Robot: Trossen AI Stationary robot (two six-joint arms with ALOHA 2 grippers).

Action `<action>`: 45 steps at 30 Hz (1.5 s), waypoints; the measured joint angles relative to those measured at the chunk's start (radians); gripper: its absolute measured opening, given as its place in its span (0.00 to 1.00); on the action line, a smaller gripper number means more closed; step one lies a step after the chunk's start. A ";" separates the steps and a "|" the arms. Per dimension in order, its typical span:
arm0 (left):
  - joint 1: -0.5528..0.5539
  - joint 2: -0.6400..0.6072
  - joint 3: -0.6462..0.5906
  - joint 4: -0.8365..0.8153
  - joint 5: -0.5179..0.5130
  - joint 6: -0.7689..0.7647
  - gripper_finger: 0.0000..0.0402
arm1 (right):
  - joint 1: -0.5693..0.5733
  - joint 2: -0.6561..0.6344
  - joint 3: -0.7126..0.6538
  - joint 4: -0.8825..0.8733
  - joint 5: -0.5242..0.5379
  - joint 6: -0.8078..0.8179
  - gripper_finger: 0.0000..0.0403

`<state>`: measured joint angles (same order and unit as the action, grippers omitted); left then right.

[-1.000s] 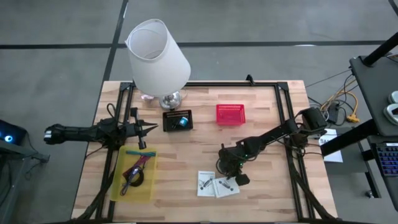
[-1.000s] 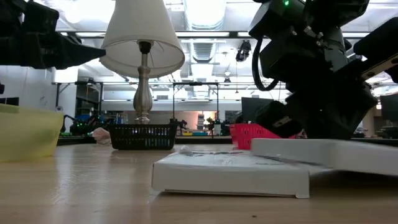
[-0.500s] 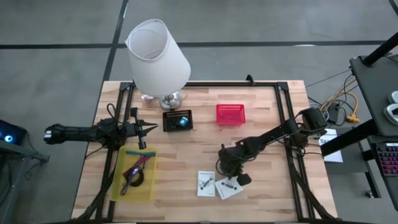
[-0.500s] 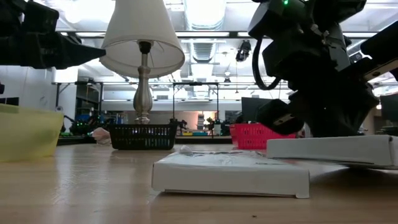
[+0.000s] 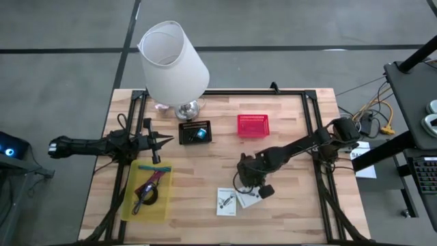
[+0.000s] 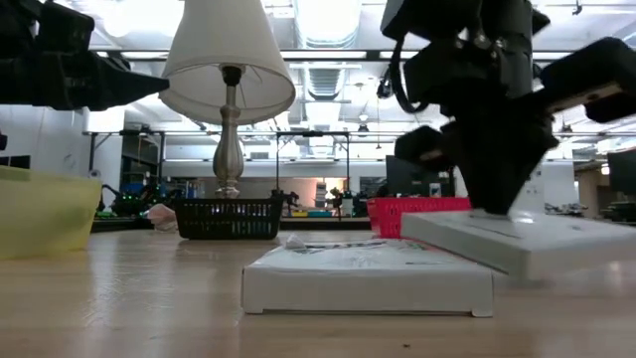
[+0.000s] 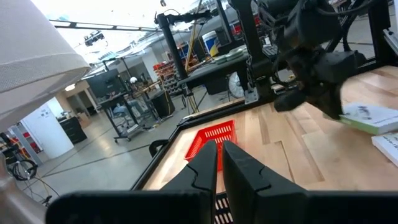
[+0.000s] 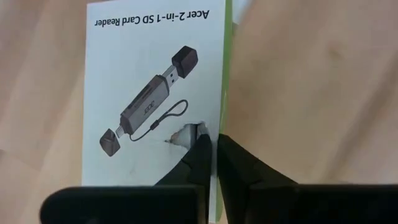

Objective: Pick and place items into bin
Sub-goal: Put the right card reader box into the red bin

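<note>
One white packet (image 5: 250,199) is being gripped by the closed right gripper (image 5: 254,196), tilted beside the other packet (image 5: 227,201) on the table (image 5: 293,130), while the left gripper (image 5: 166,142), closed on nothing, is being held beyond the yellow bin's far edge.

The yellow bin's (image 5: 146,192) small contents blur together; the right arm (image 5: 293,148) partly hides one packet (image 5: 250,199).

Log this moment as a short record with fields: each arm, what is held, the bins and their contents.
right gripper: shut on the edge of a white packet, lifted off the table, tilted
other white packet: flat on the table
left gripper: shut, empty, above the table near the yellow bin
yellow bin contents: maroon strap, black coiled cable
red basket: empty
lamp: at the table's far edge
</note>
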<state>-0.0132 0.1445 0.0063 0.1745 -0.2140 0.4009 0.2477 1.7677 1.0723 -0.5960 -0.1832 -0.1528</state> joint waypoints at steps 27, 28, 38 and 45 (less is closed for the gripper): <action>-0.001 0.004 0.000 0.000 0.000 0.000 0.02 | -0.304 -0.349 0.075 -0.278 0.569 -0.121 0.02; -0.001 0.004 0.000 0.000 0.000 0.000 0.02 | -0.323 -0.358 0.064 -0.265 0.580 -0.143 0.02; -0.001 0.008 0.000 0.000 0.000 0.000 0.02 | -0.481 -0.374 -0.026 -0.106 0.605 -0.301 0.02; -0.001 0.007 0.000 0.000 0.000 0.000 0.02 | -0.543 -0.372 -0.092 -0.039 0.601 -0.361 0.02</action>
<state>-0.0139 0.1515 0.0063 0.1745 -0.2138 0.4011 -0.2949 1.3960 0.9802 -0.6352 0.4175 -0.5134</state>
